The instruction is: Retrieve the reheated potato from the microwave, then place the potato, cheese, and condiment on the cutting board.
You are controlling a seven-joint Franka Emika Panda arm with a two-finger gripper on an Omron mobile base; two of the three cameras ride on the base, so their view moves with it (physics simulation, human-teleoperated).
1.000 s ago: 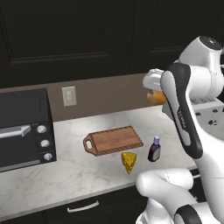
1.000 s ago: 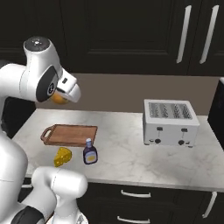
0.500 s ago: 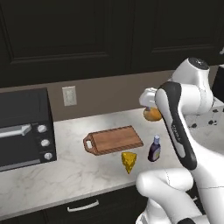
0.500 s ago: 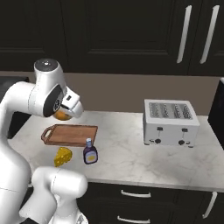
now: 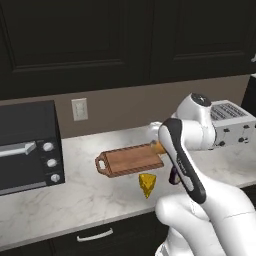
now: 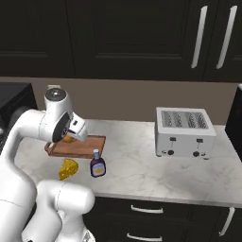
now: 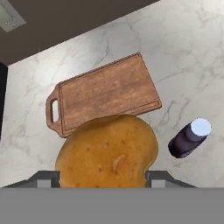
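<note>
I have the potato (image 7: 108,151) clamped between the two fingers of the gripper (image 7: 103,178), one dark fingertip (image 7: 47,178) pressed against each flank of it, so the jaws stand partly apart with the orange-brown lump filling the gap. In the hand view the potato bulges out ahead of the fingers and hangs above the near long edge of the cutting board (image 7: 105,93), which lies flat on the marble counter (image 7: 183,52) beyond the fingertips, its handle with the hole pointing off to the left of that view. The condiment bottle (image 7: 189,138) stands upright on the counter off to the right of the fingers, just beside the board's corner but not touching it. From the left base view I see a sliver of the potato at the board's right end, behind the forearm, and the yellow cheese wedge (image 5: 147,184) sits on the counter in front of the board, apart from it. The right base view shows the cheese beside the bottle and a silver toaster (image 6: 185,132) well off to the right.
</note>
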